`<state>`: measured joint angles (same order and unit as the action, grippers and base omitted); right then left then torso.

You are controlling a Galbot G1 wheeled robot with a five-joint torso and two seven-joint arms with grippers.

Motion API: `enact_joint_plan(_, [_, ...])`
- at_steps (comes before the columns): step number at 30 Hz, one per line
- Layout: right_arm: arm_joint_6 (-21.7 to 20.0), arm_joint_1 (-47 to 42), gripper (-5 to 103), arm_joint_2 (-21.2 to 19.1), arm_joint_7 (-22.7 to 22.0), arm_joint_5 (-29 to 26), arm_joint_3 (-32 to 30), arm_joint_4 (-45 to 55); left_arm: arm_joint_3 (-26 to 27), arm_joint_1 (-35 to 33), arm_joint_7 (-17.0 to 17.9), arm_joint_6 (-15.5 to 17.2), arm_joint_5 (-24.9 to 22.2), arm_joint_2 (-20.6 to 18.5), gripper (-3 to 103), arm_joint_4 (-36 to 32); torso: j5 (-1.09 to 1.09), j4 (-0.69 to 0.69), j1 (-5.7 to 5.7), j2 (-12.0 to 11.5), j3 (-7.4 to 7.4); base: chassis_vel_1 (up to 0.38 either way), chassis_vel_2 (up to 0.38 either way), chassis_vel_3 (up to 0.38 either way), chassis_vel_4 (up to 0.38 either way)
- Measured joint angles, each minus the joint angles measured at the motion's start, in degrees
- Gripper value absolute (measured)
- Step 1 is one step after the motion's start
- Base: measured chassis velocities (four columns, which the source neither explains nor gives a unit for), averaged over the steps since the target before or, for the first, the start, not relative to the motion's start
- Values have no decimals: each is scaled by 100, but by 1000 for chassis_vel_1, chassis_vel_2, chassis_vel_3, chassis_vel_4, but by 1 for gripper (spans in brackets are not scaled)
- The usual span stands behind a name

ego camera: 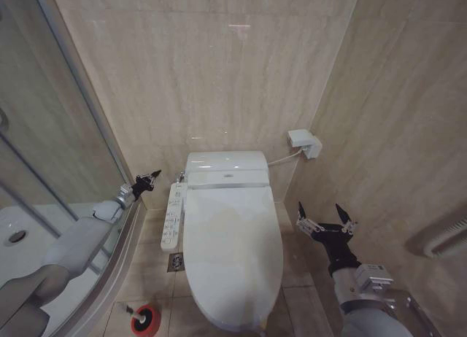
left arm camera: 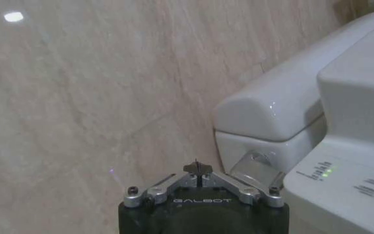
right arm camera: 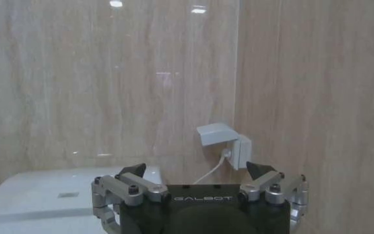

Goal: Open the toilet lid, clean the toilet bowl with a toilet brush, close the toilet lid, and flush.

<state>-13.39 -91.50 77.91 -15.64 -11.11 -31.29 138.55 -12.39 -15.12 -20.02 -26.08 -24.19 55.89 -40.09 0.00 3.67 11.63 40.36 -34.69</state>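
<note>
Beige veined stone tiles cover the back wall [ego camera: 197,67] and the side wall at 3 o'clock, where a small white wall socket box [ego camera: 304,142] sits at about 1 o'clock from the toilet with a thin white cord running down to the tank. A curved glass shower screen [ego camera: 44,133] and a wide white shower tray [ego camera: 22,227] close off the 9 o'clock side. The large glossy white oval plastic toilet lid [ego camera: 232,249] lies shut and flat at the centre, its long axis running from 12 to 6 o'clock, narrow front end toward 6 o'clock and hinge end against the white rounded tank unit [ego camera: 225,168] at 12 o'clock. A long white control panel with rows of buttons [ego camera: 172,216] lies along the lid's 9 o'clock edge, parallel to it. On the floor at roughly 7 o'clock stands the round red cup-shaped holder of the toilet brush [ego camera: 144,321], with a short dark stub sticking out toward 9 o'clock. The left gripper [ego camera: 151,178] hangs at 10 o'clock, just beside the panel's far end and the tank corner, its dark fingertips pressed together on nothing. The right gripper [ego camera: 326,215] hovers at 3 o'clock, beside the lid and apart from it, fingers spread wide and empty.
</note>
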Motion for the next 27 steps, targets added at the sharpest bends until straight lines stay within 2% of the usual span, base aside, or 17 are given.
enact_joint_plan(6, [0, 2, 100, 0, 0, 0, 0, 0, 2, -20, -231, -43, 4, -2, 0, -5, -1, 2, 3, 0, -1, -93, 108, 64, -120])
enact_joint_plan(8, [0, 2, 100, 0, 0, 0, 0, 0, 2, -42, -433, -82, 15, -36, 0, -4, 2, -4, 2, -1, -1, -15, 44, 6, -23])
enact_joint_plan(10, [0, 1, 100, 0, 0, 0, 0, 0, 2, -59, -542, -98, 19, -53, 0, -4, 1, -4, 1, 0, 0, 0, 0, 0, 0])
enact_joint_plan(13, [0, 0, 100, 0, 0, 0, 0, 0, -33, -55, -880, -183, 75, -68, 0, 94, 1, -1, -2, 0, 1, 0, 0, 0, 0])
enact_joint_plan(27, [0, 0, 100, 0, 0, 0, 0, 0, -364, 146, -1207, -250, 61, 186, 0, 341, 0, 0, 0, 0, 0, 0, 0, 0, 0])
